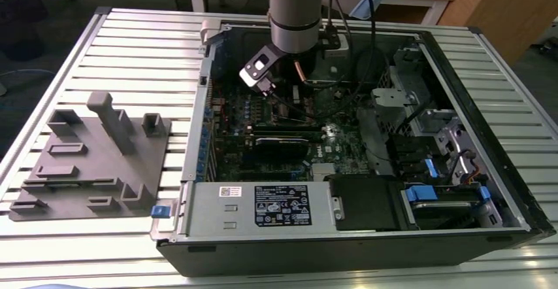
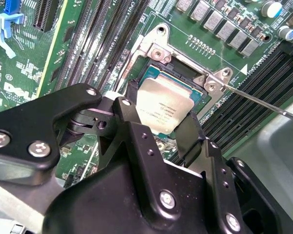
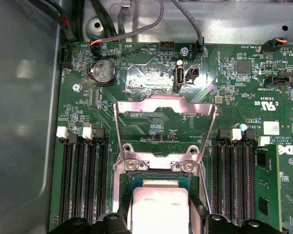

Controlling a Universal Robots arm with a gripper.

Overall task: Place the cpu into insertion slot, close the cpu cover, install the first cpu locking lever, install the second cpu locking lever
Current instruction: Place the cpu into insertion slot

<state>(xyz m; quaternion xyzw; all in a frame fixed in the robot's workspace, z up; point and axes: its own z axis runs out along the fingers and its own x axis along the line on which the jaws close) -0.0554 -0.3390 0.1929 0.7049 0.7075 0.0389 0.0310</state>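
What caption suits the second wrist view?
End effector holds the cpu at the insertion slot.

Silver-grey arm point(image 1: 296, 14), black tool point(image 2: 158, 114) with silver screws

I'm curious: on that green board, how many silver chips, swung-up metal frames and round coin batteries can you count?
silver chip: 1, between the jaws
metal frame: 1
coin battery: 1
Total: 3

Slatted table point(image 1: 131, 40): computer case point(image 1: 349, 253), grey fixture point(image 1: 96, 158).
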